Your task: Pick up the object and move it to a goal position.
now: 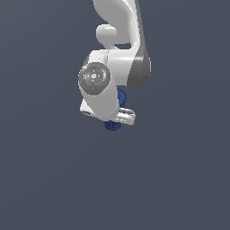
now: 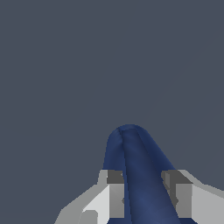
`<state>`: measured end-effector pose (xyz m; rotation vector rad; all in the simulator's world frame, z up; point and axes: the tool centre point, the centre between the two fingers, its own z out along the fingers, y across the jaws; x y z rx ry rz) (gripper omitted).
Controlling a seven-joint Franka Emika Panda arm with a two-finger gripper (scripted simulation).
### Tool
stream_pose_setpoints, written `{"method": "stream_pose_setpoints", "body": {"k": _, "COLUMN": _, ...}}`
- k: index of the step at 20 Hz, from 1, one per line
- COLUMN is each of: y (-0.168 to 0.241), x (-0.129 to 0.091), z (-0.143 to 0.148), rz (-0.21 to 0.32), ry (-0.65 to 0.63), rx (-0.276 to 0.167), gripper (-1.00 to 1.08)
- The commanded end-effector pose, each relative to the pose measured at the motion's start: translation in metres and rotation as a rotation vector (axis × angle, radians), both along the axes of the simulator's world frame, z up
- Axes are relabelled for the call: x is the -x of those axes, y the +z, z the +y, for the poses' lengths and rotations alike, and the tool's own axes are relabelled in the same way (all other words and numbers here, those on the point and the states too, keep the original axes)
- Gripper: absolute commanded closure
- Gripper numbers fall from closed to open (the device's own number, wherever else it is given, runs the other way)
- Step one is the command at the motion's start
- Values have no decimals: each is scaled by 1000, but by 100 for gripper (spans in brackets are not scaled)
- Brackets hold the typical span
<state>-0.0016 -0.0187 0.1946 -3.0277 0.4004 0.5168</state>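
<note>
The exterior view looks at the arm (image 1: 117, 54) from farther off; the wrist view peers closely past the end effector (image 2: 142, 197).

Flat even simulator light, dim grey backdrop, coarse low-resolution render.

Colour rundown: the cloth (image 2: 140, 175) is dark blue all over, matte, no print or pattern, just slightly lighter blue where the light catches it. My gripper (image 2: 142, 197) is white on the outer shells with mid-grey finger pads (image 2: 116, 199) (darker grey at the pad tops). My arm (image 1: 114, 27) is glossy white, with a grey band at one joint and a grey round cap (image 1: 93, 77) carrying tiny red and teal dots. Everything behind is one flat slate blue-grey, no texture.
</note>
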Motion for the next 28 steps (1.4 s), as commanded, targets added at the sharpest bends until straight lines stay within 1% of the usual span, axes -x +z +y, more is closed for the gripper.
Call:
{"method": "stream_pose_setpoints", "body": {"k": 1, "y": -1, "x": 0, "z": 0, "rz": -1, "ry": 0, "rx": 0, "gripper": 108}}
{"method": "stream_pose_setpoints", "body": {"k": 11, "y": 0, "x": 0, "z": 0, "rz": -2, "ry": 0, "rx": 0, "gripper": 108}}
{"method": "stream_pose_setpoints", "body": {"k": 14, "y": 3, "x": -5, "z": -1, "rz": -20, "ry": -2, "rx": 2, "gripper": 108}}
{"method": "stream_pose_setpoints", "body": {"k": 16, "y": 8, "x": -11, "z": -2, "rz": -43, "ry": -4, "rx": 4, "gripper": 108}}
{"method": "stream_pose_setpoints", "body": {"k": 19, "y": 19, "x": -25, "z": -5, "rz": -95, "ry": -9, "rx": 8, "gripper": 108}}
{"method": "stream_pose_setpoints", "body": {"k": 22, "y": 36, "x": -42, "z": -9, "rz": -166, "ry": -16, "rx": 14, "gripper": 108}}
{"method": "stream_pose_setpoints", "body": {"k": 25, "y": 58, "x": -62, "z": -14, "rz": -254, "ry": -25, "rx": 21, "gripper": 108}}
{"method": "stream_pose_setpoints", "body": {"k": 28, "y": 86, "x": -82, "z": -20, "rz": -358, "ry": -36, "rx": 30, "gripper": 108}}
